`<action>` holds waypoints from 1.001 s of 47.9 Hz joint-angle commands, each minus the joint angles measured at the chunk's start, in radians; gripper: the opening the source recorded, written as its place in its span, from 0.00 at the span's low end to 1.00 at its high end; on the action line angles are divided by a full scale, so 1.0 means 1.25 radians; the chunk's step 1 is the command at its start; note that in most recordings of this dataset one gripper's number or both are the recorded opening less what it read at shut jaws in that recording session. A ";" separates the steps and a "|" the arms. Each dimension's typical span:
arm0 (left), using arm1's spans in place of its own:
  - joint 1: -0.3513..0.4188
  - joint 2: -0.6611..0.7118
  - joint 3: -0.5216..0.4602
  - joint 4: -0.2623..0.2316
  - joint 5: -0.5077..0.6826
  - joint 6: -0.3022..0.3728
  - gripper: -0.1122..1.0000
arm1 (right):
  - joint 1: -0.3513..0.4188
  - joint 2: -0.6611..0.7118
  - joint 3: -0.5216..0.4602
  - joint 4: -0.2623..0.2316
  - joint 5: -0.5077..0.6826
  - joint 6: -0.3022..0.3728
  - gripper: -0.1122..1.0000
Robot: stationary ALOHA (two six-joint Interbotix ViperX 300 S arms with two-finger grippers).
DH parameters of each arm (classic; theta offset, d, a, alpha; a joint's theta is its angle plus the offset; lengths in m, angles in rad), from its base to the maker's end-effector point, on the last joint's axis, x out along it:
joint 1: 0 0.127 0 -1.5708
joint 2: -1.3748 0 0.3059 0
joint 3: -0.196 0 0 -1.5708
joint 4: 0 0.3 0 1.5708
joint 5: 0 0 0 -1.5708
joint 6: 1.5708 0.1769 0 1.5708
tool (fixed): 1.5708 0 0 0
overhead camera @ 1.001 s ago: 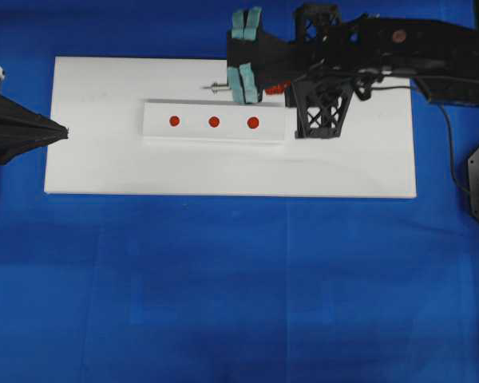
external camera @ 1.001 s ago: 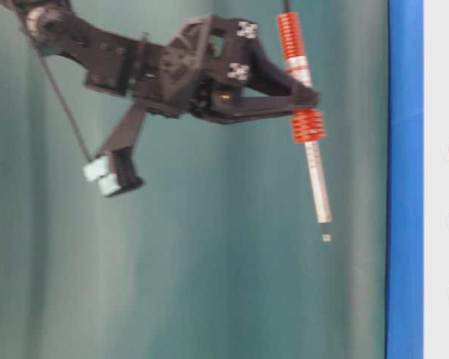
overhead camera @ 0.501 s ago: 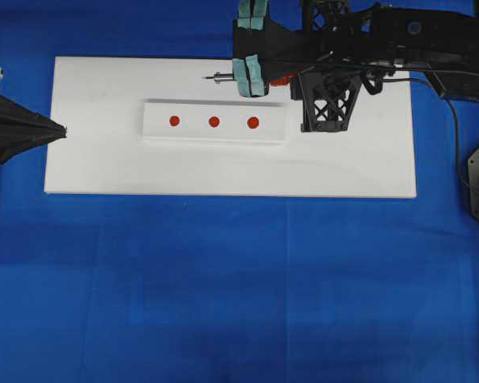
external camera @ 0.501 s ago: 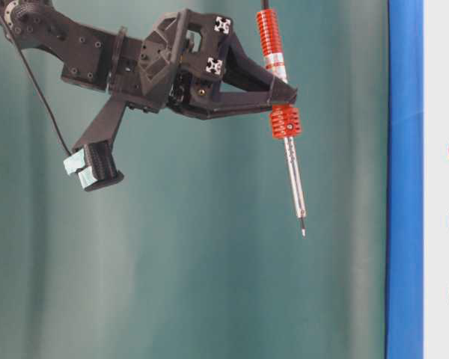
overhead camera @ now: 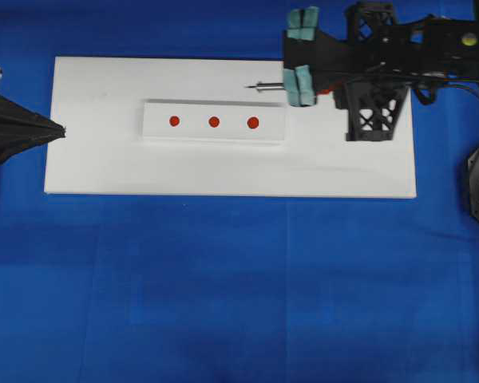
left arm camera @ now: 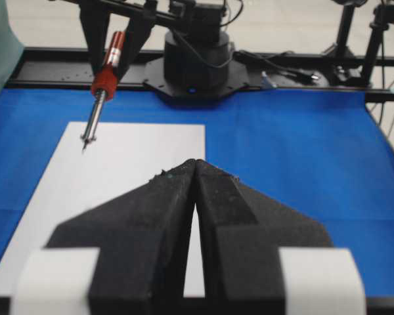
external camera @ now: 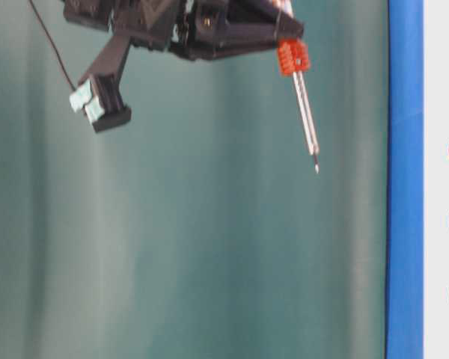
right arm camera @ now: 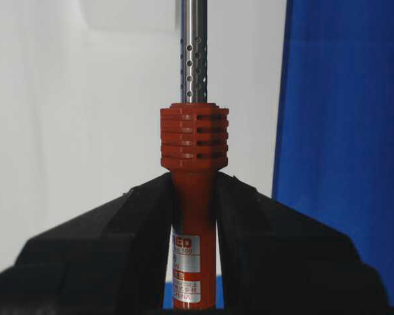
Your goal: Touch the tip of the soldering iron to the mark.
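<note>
The right gripper [right arm camera: 194, 216] is clamped on the red handle of the iron [right arm camera: 192, 141], up in the air over the white board [overhead camera: 104, 159]. Its tip points toward the mark [overhead camera: 253, 122] but is not touching it. The left gripper [left arm camera: 195, 190] is squeezed closed, holding nothing.
</note>
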State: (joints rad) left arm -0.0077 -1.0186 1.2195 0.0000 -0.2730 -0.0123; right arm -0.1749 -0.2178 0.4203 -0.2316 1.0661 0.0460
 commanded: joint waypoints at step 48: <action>0.000 0.000 -0.010 0.001 -0.006 0.004 0.10 | -0.010 0.103 0.087 0.034 -0.112 -0.002 0.16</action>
State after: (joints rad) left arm -0.0061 -1.0216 1.2195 0.0015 -0.2730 -0.0077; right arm -0.1825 -0.0890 0.5308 -0.1902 0.9511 0.0445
